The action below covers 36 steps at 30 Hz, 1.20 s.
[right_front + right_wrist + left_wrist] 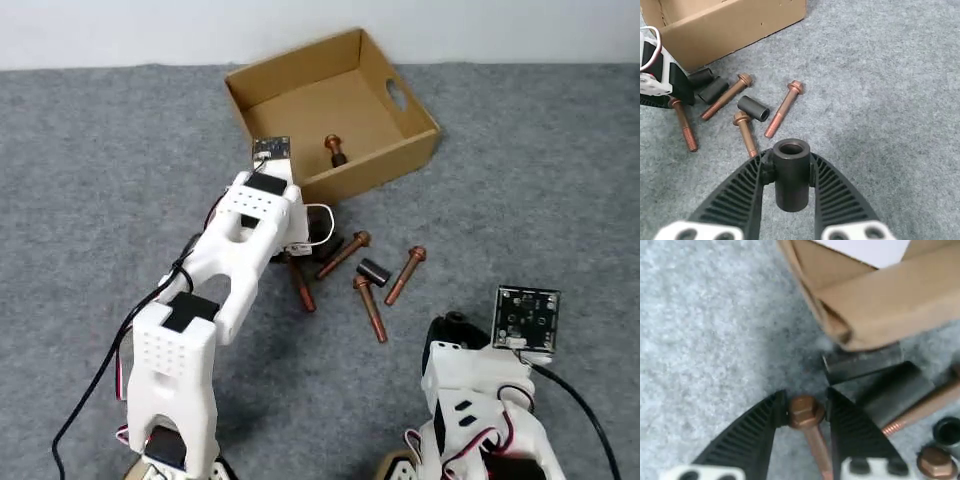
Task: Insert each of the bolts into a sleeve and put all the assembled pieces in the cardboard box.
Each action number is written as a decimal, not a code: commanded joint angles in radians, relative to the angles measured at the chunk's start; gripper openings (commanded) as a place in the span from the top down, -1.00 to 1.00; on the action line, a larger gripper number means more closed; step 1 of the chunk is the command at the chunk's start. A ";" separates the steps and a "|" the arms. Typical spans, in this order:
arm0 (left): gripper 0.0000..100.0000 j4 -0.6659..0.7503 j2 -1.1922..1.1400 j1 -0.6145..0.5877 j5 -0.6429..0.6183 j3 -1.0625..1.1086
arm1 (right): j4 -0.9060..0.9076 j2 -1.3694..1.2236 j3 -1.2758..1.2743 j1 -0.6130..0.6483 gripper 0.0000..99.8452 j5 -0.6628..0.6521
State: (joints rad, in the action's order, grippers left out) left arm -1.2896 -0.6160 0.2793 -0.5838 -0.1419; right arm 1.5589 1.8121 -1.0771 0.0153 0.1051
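My left gripper [806, 400] is down on the carpet just in front of the cardboard box [330, 110], part open around the hex head of a copper bolt [805, 411] that lies flat. The white left arm [250, 240] covers this spot in the high view, where the bolt's threaded end [303, 290] sticks out. My right gripper [790, 160] is shut on a black sleeve [791, 172], bore facing the camera, held above the carpet nearer the table's front. One bolt in a sleeve [335, 150] lies inside the box.
Three loose bolts [343, 255] [405, 275] [369, 308] and a black sleeve [373, 271] lie between the arms. Two more sleeves [707, 85] rest by the box's front wall. Open carpet stretches to the right of the bolts.
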 commanded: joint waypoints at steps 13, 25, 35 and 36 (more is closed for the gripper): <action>0.56 -0.233 0.058 0.055 -0.025 -0.194 | -0.018 0.004 0.005 -0.008 0.98 -0.012; 0.48 -0.442 0.055 0.071 -0.091 -0.269 | -0.018 0.004 0.005 -0.008 0.98 -0.012; 0.48 -0.365 -0.123 0.072 -0.170 -0.266 | -0.018 0.004 0.005 -0.008 0.98 -0.012; 0.48 -0.353 -0.137 0.072 -0.175 -0.266 | -0.018 0.004 0.005 -0.008 0.98 -0.012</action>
State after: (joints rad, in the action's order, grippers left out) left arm -1.6870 -0.7449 0.3483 -0.7388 -0.3905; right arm 1.5589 1.8121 -1.0771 0.0153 0.1051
